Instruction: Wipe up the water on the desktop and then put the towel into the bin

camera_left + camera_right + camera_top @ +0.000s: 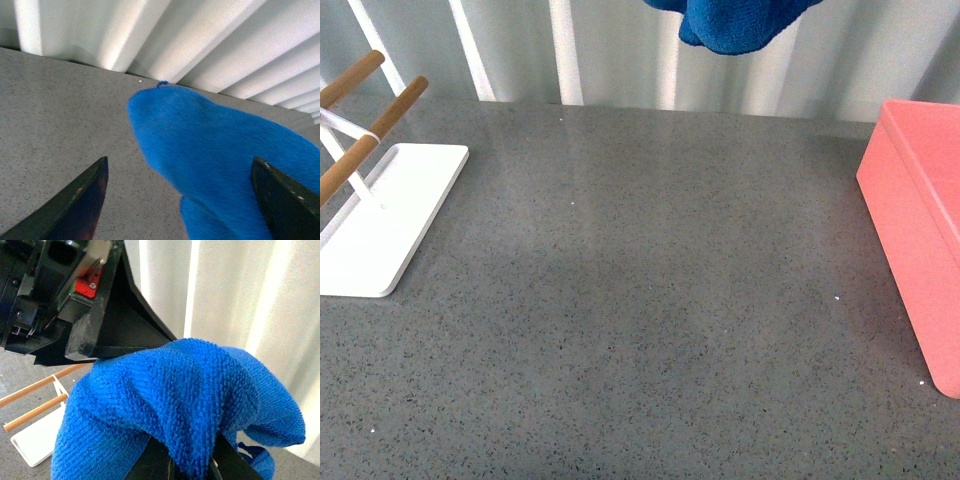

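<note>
Towel [735, 25]: bright blue, looped pile, bunched. In the front view it hangs at the top edge of the picture, raised clear of the surface over the far side, a little right of centre. A stitched hem and a loose thread show at its edge.

Right gripper [187, 465]: clamped on the towel. In the right wrist view its two dark fingers [152, 460] pinch a gathered fold, and the rest of the cloth billows out above them.

Left gripper [180, 165]: jaws spread wide. In the left wrist view its dark fingers [80, 200] stand far apart with the towel between them, and the left-hand one is clear of the cloth. The right wrist view shows its black housing with a red part close against the towel, one thin finger lying along the cloth's edge. I cannot tell whether that finger touches it.

Desktop [640, 330]: dark grey, stone-like, finely speckled, with a few tiny white flecks. A faintly darker band crosses the middle; I cannot tell whether it is damp or shadow.

Bin [915, 230]: salmon-pink box with straight walls, standing on the desktop at the right edge and cut off by the picture. It is well apart from the towel, and its inside is not visible.

Rack [385, 215]: flat white base at the left edge carrying wooden rods [395, 108] that tilt up and to the right.

Wall [610, 50]: white, ribbed, directly behind the far edge of the desktop.
</note>
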### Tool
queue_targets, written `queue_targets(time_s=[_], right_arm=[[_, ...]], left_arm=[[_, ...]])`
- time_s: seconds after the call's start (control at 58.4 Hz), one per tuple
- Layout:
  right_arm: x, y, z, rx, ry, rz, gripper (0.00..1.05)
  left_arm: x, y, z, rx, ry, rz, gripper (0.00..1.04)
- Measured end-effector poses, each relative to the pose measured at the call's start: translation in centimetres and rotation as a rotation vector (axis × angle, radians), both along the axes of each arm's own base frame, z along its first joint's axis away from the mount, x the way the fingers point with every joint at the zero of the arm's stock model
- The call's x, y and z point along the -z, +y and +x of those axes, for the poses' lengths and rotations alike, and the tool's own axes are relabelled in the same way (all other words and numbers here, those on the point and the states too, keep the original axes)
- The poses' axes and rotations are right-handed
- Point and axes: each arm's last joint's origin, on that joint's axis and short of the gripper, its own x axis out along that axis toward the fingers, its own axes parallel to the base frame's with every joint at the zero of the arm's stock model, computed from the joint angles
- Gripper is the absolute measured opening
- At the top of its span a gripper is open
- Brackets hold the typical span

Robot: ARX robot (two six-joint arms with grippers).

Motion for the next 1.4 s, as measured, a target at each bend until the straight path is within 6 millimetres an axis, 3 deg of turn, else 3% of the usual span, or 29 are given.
queue_targets(time_s=[0.103,0.377,0.617,0.702,0.805,1.028,1.165,1.405], right_arm=[[0.1,-1.0,-0.6,0.016,0.011,0.004,0.04],[1.5,-3.5,-1.4,0.069,0.064,-0.005,0.04],[2.7,-4.2,-1.0,0.101,0.124,-0.02,0.04],[3.2,-4.2,-0.9,0.112,0.154,-0.03,0.04],[3.8,-4.2,-0.9,0.119,0.194,-0.044,0.04],[4.8,-3.9,-0.9,0.113,0.266,-0.085,0.04],[4.9,-3.9,-0.9,0.119,0.277,-0.096,0.04],[5.0,-3.8,-1.0,0.115,0.286,-0.103,0.04]], left_arm=[[0.7,1.1,-0.9,-0.017,-0.007,0.003,1.0],[2.1,2.9,-6.0,0.058,-0.028,0.065,0.98],[0.4,3.9,-10.6,0.117,-0.122,0.117,0.98],[0.9,5.3,-11.9,-0.101,-0.372,0.262,0.84],[2.8,8.1,-14.0,-0.279,-0.531,0.348,0.67],[7.3,10.5,-16.9,-0.282,-0.528,0.411,0.27],[8.6,11.3,-18.2,-0.28,-0.535,0.416,0.04],[10.6,12.3,-20.1,-0.288,-0.54,0.423,0.04]])
